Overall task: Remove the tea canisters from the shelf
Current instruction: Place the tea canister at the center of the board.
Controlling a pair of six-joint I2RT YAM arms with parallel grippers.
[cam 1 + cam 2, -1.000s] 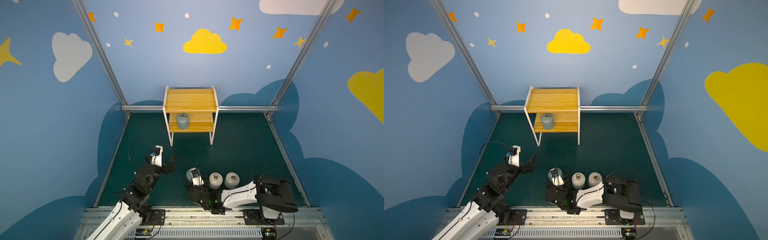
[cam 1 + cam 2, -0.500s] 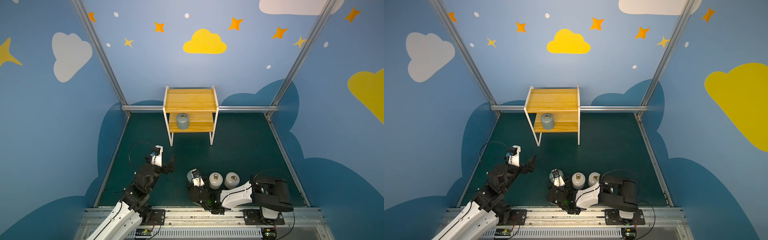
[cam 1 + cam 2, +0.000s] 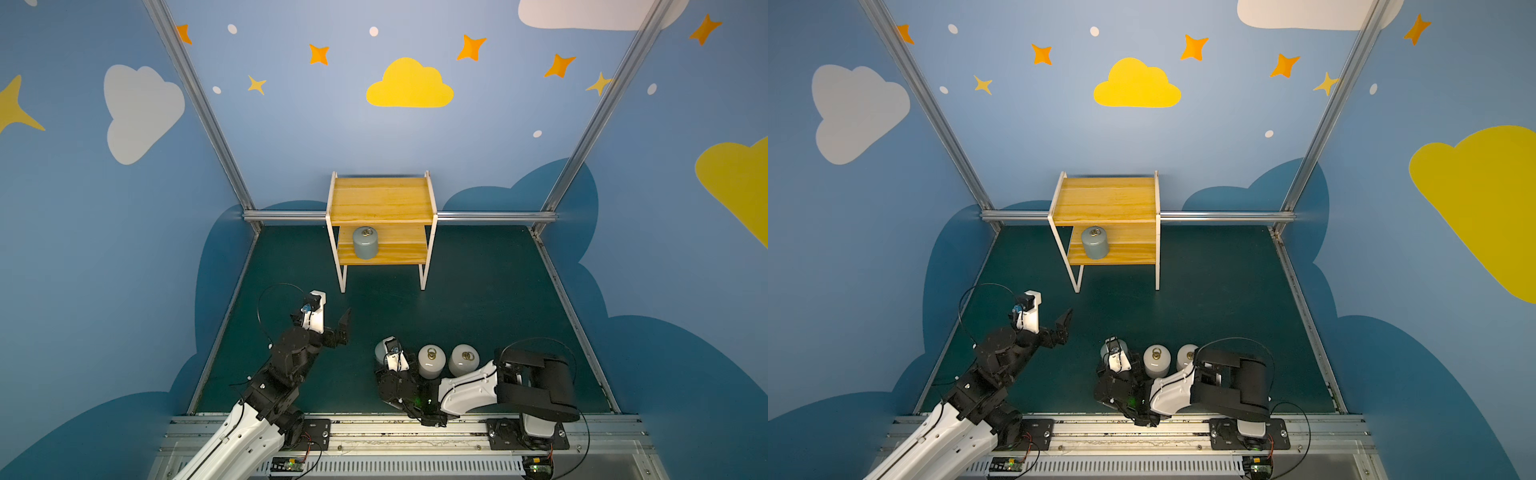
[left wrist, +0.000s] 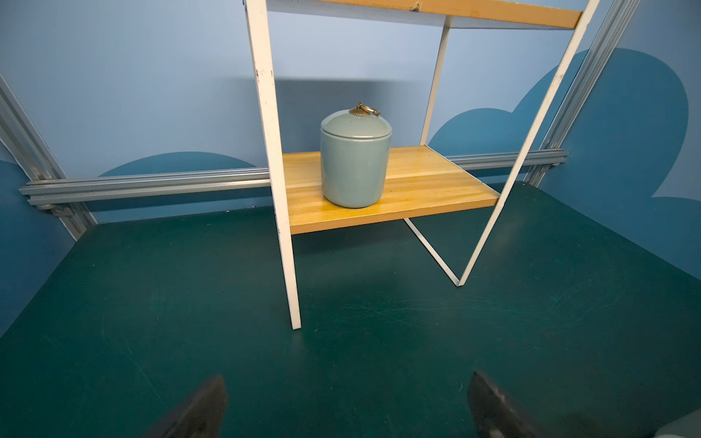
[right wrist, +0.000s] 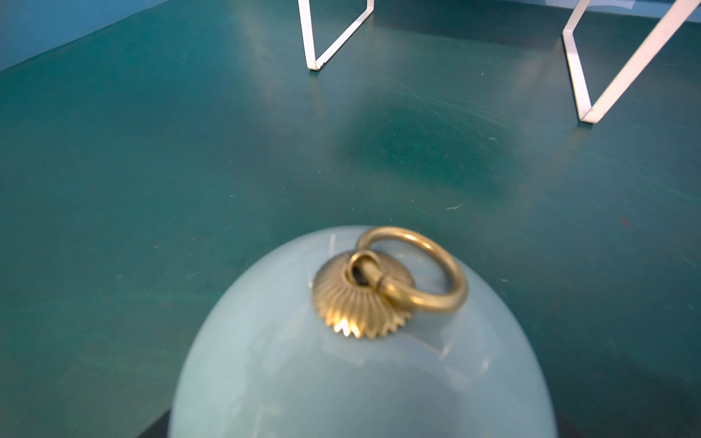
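One grey-blue tea canister (image 3: 365, 245) (image 3: 1095, 245) (image 4: 356, 163) stands on the lower board of the shelf (image 3: 382, 203) (image 3: 1106, 199), toward its left side. My left gripper (image 3: 332, 320) (image 4: 347, 379) hovers open and empty over the mat, in front of the shelf's left leg and facing that canister. My right gripper (image 3: 386, 355) is shut on a second grey-blue canister (image 3: 379, 351) (image 5: 360, 379) at the front. Its fingers are hidden; the lid and brass ring fill the right wrist view. Two white canisters (image 3: 431, 361) (image 3: 463, 360) stand on the mat just right of it.
The shelf's upper board is bare, and its white legs (image 5: 591, 94) rest on the green mat (image 3: 478, 299). Blue walls with aluminium rails (image 3: 478, 216) enclose the mat on three sides. My right arm's folded black elbow (image 3: 536, 382) lies to the right of the white canisters.
The right arm has shifted slightly to the left with the grey-blue canister in its grip. The left arm and the canister on the shelf have not moved.
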